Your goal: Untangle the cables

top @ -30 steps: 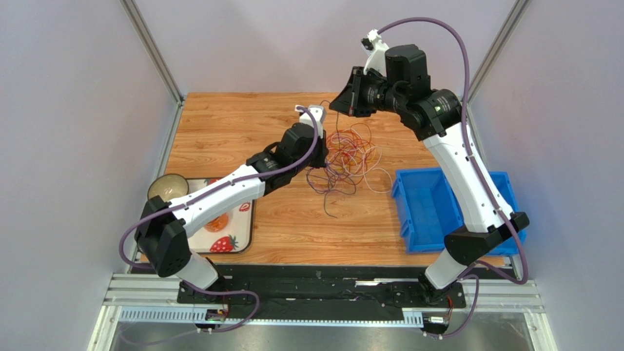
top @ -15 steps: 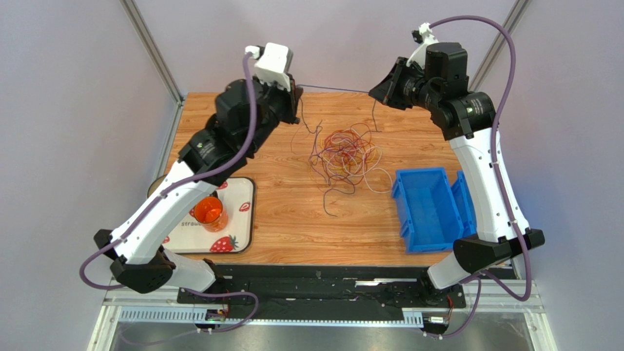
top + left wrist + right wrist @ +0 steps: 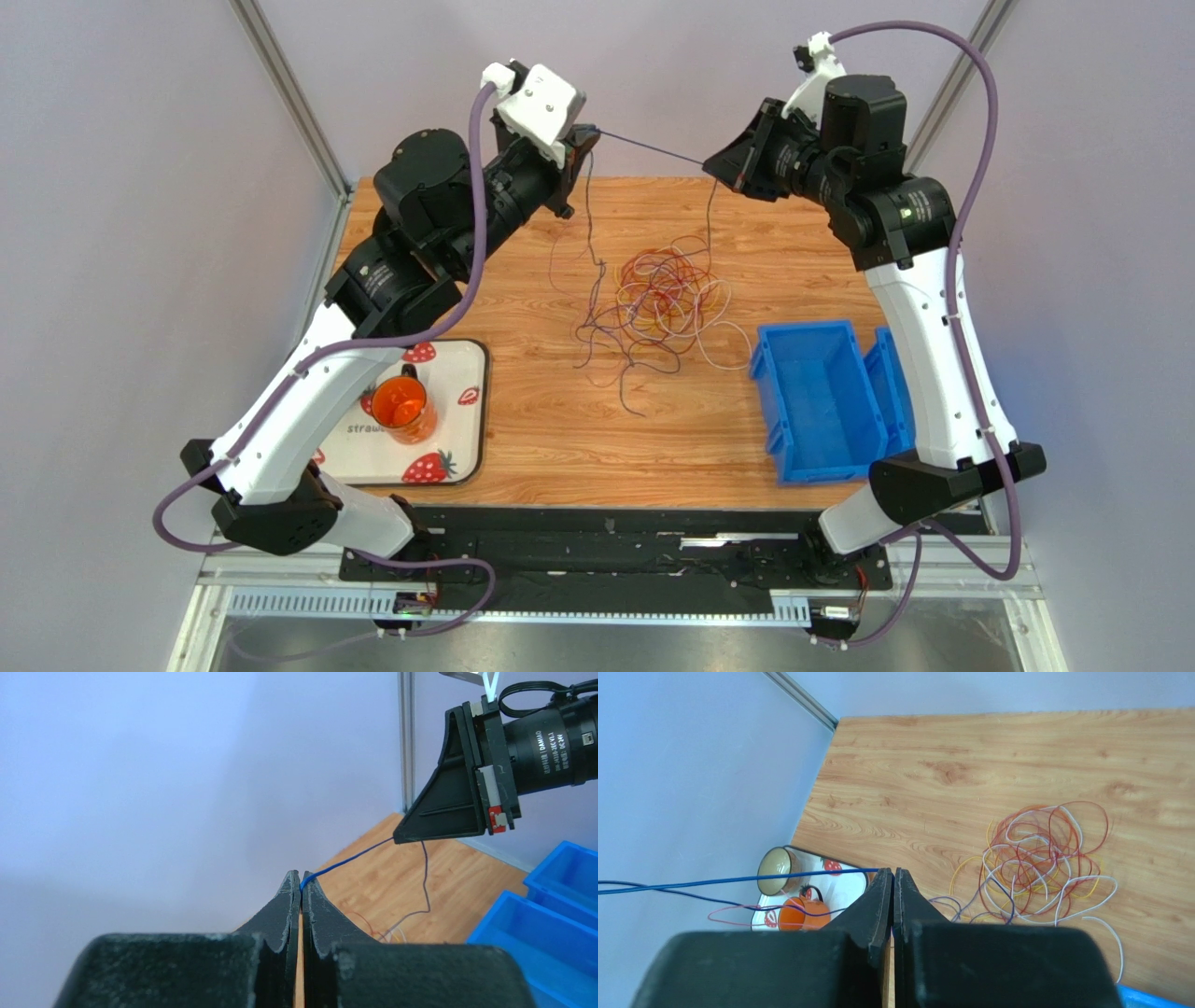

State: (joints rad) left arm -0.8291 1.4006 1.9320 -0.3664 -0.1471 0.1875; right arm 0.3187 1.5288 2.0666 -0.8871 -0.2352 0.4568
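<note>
The cables lie as a loose tangle [image 3: 659,294] of red, orange, white, yellow and purple loops in the middle of the table, also seen in the right wrist view [image 3: 1039,857]. One dark blue cable [image 3: 645,146] is stretched nearly straight in the air between my two grippers, high above the back of the table. My left gripper [image 3: 578,140] is shut on one end [image 3: 300,878]. My right gripper [image 3: 709,158] is shut on the other [image 3: 893,873]. Loose strands hang from both grips down toward the tangle.
A blue bin [image 3: 828,399] stands right of the tangle. At the front left a strawberry-print tray [image 3: 463,448] carries an orange mug [image 3: 400,406] and a cream cup [image 3: 777,870]. Grey walls with metal posts close in the table on three sides.
Both grippers rose from the tangle and drew apart, pulling the blue cable up between them. Since half a second ago the left gripper has shifted slightly right and the span looks shorter.
</note>
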